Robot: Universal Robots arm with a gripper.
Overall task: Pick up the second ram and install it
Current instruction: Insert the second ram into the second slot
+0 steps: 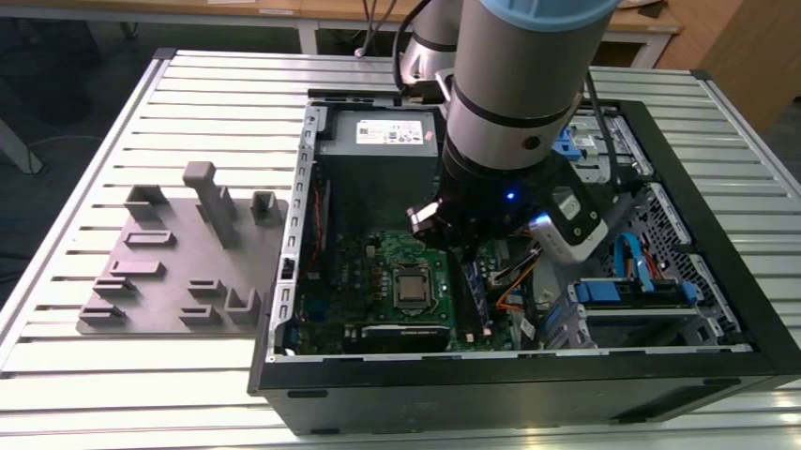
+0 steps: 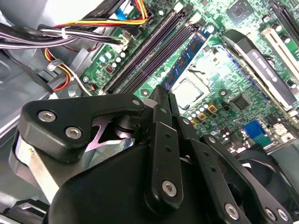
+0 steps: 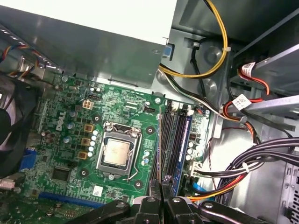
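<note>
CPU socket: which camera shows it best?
First wrist view: the CPU socket is whole, seen nearly head-on. Exterior view shows it whole but farther off; second wrist view shows it at a slant.

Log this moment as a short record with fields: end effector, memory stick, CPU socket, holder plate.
end effector: inside the open computer case, over the motherboard, fingers closed on the middle of the second ram
second ram: blue-green board on edge, lined up along the memory slots; cannot tell if seated
CPU socket: beside the slots, chip visible in it
holder plate: grey, on the table, at the exterior view's left of the case
</note>
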